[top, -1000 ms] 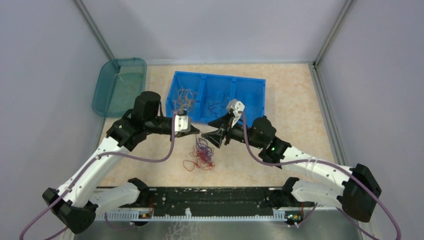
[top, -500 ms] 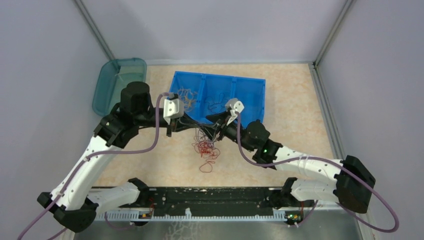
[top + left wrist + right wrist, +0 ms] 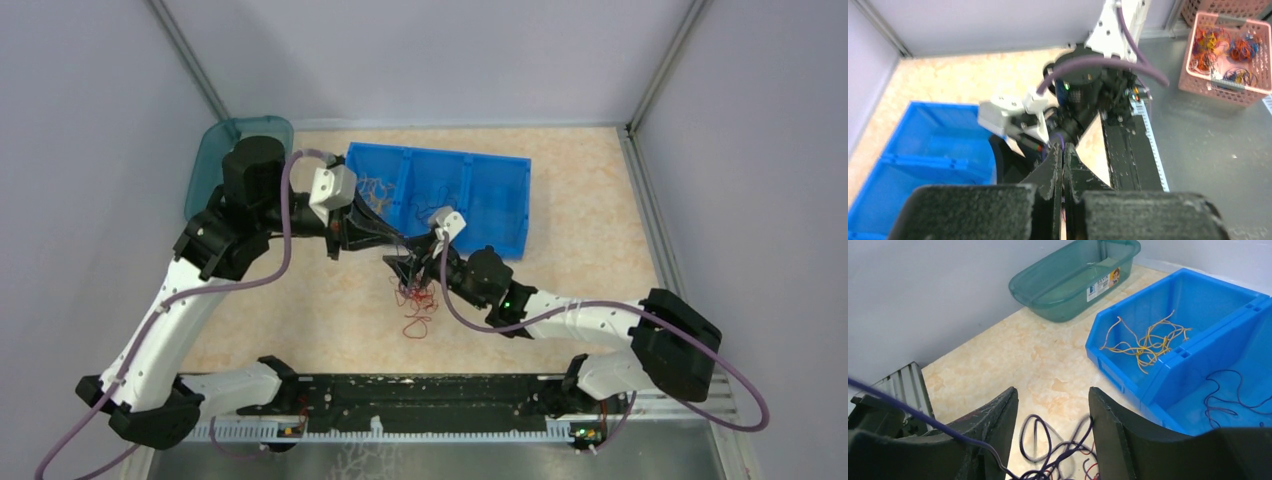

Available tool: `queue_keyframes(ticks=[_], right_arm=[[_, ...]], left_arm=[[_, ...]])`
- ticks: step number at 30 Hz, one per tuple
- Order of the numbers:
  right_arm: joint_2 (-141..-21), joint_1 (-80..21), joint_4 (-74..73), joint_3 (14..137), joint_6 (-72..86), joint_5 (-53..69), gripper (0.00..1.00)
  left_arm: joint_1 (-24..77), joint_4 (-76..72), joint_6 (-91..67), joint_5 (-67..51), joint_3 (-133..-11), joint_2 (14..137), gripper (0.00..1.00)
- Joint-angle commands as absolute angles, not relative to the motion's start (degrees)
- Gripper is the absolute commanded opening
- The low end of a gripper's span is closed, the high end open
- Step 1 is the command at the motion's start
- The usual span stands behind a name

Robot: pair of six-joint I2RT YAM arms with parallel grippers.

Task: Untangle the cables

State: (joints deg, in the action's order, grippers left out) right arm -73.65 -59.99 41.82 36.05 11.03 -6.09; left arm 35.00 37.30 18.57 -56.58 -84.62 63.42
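Beige tabletop, blue bin, teal tub behind cables; left jaws tight on one, right jaws apart.

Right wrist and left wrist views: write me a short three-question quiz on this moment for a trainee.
1. True or false: the left tool has its fingers wide apart.
2. In the right wrist view, which cables lie in the blue bin compartment nearest the teal tub? A red cables; B orange-yellow cables; C dark purple cables.
3. Fill in: the right tool stands ___ over the tangle of cables on the table.
Key: 1 false, it is shut, with a dark purple strand at its tips. 2 B. 3 open.
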Motion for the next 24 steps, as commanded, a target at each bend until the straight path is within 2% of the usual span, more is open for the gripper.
queue_keyframes(ticks=[1, 8, 18, 24], right_arm=[[-74.6, -60.5, 49.9, 34.6, 14.7, -7.0, 0.55], [-77.1, -60.6, 54.4, 29.1, 19.1, -6.2, 0.54], [-81.0, -60.6, 56.6, 27.2, 21.9, -5.3, 0.54], [-81.1, -60.7, 57.2, 26.5, 22.6, -5.2, 0.54]], left_arm=[[35.3, 35.6, 18.0, -57.4, -92.3, 64.8, 0.01], [35.3, 30.5, 22.2, -51.0, -102.3, 66.4, 0.01], [35.3, 17.3, 24.3, -41.9, -108.5, 67.0, 0.01], [35.3, 15.9, 25.5, -41.0, -112.0, 68.5, 0.0]])
